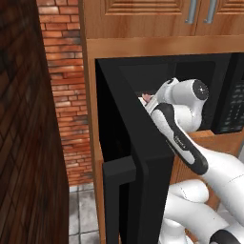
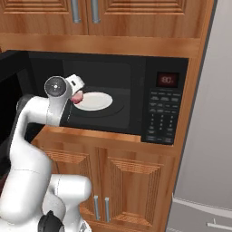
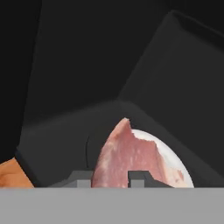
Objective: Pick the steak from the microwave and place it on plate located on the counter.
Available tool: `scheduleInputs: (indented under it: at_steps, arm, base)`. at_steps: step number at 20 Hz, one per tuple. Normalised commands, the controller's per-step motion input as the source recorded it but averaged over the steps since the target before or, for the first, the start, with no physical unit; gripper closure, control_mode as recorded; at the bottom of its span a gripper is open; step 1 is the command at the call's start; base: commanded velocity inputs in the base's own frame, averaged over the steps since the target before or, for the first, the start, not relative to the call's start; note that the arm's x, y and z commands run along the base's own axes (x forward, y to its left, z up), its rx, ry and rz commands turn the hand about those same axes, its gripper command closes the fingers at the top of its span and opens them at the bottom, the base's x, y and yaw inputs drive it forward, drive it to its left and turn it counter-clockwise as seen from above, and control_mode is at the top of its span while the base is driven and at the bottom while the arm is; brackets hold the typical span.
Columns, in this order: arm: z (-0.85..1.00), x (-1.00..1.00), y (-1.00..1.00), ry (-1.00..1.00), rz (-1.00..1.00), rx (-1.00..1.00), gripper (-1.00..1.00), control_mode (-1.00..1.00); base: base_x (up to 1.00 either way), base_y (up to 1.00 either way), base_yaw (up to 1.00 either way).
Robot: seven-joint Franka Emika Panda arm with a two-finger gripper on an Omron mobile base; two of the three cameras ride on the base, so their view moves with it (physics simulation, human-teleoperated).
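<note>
Hand view: the flat pinkish-red slab of raw steak (image 3: pixel 124 157) stands between the two dark fingertips (image 3: pixel 83 180), which pinch it from either side. Beyond the fingers lies one plain white round plate (image 3: pixel 175 164) on the dark floor of the large black microwave (image 2: pixel 136 77), with open dark cavity above and around. The wide black door (image 1: pixel 138 157) swings open beside the arm. A red display (image 2: pixel 167 80) glows in the right base view.
</note>
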Motion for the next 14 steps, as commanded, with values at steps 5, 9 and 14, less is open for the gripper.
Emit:
scheduleInputs:
  at_steps: [5, 9, 14]
  arm:
    - [0.29, -0.97, -0.12, 0.03, 0.09, -0.22, 1.00, -1.00]
    - [0.23, -0.68, -0.61, 0.05, 0.07, -0.18, 1.00, -1.00]
    - [0.04, -0.53, -0.62, 0.09, 0.05, -0.11, 1.00, -1.00]
  base:
    - [0.00, 0.00, 0.00]
    - [0.00, 0.00, 0.00]
    - [0.00, 0.00, 0.00]
